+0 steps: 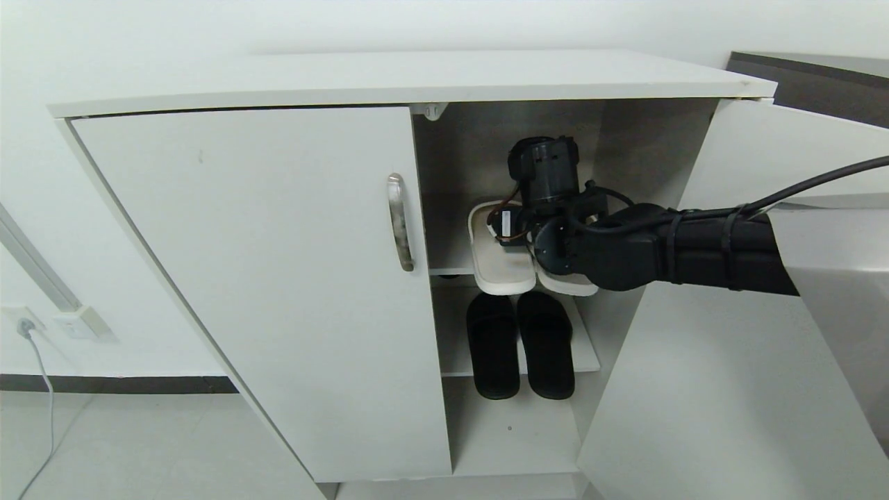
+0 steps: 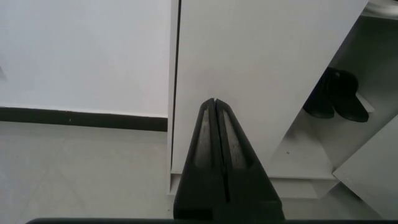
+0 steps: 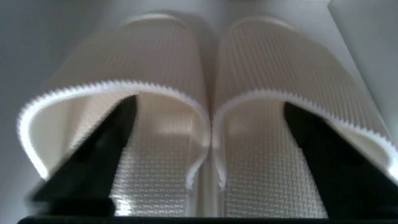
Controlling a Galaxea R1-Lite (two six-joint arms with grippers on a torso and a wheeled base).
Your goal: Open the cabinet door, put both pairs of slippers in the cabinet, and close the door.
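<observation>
White slippers point(image 1: 503, 267) inside the open cabinet point(image 1: 417, 76), on the upper shelf point(image 1: 448, 267), heels overhanging, far ends masked in the head view. Right gripper point(image 3: 210, 109) released, one finger under each strap. Black slippers point(image 1: 493, 347) at 6 o'clock below, on the lower shelf point(image 1: 587, 361). Left gripper point(image 2: 214, 102) clenched on nothing, outside.

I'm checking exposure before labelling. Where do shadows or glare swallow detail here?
Head view: the white cabinet's shaded interior leaves the black matte slippers nearly featureless; the metal door handle shows slight sheen. Right wrist view: the right hand is a dark silhouette against the cream textured slippers. Left wrist view: evenly lit.
</observation>
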